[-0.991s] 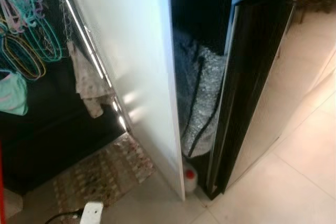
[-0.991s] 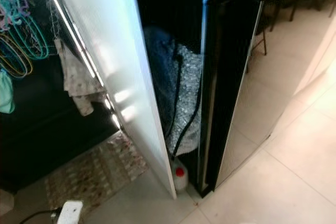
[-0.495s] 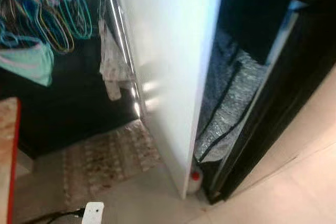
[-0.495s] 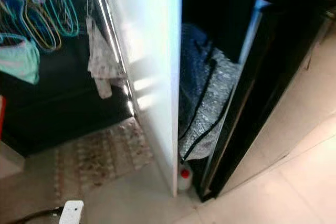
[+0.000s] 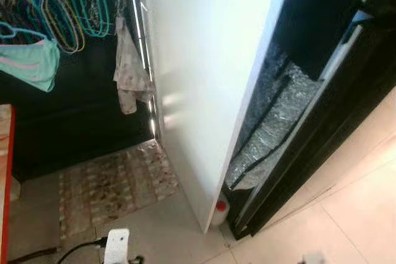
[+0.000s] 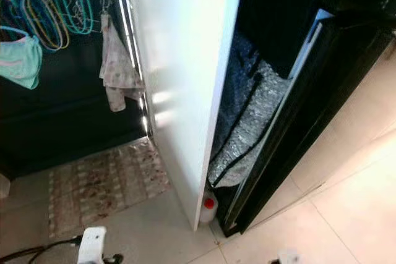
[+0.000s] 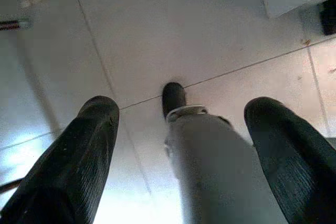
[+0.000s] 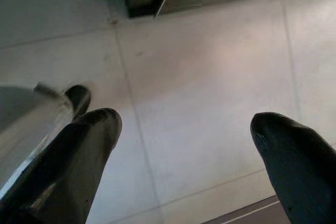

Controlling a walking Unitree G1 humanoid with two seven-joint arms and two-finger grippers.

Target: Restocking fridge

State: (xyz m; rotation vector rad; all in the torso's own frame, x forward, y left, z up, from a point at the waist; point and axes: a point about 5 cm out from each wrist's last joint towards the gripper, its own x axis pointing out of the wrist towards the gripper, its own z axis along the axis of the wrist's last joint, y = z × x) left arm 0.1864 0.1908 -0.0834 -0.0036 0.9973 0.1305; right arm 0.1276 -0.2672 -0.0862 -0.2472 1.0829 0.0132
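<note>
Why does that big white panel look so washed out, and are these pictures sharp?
In the eye views the white panel is overexposed, with bright glare patches low on it, while the gap beside it is nearly black; edges look soft. In the wrist views the open left gripper and right gripper are blurred, the floor tiles clearer.

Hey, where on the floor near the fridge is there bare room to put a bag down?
The pale tiles right of the black fridge are bare. A smaller free strip lies between the patterned mat and the white door. The gap between door and fridge is crowded: silver insulated bag, red-capped bottle. The white piece below the mat is part of my left arm.
</note>
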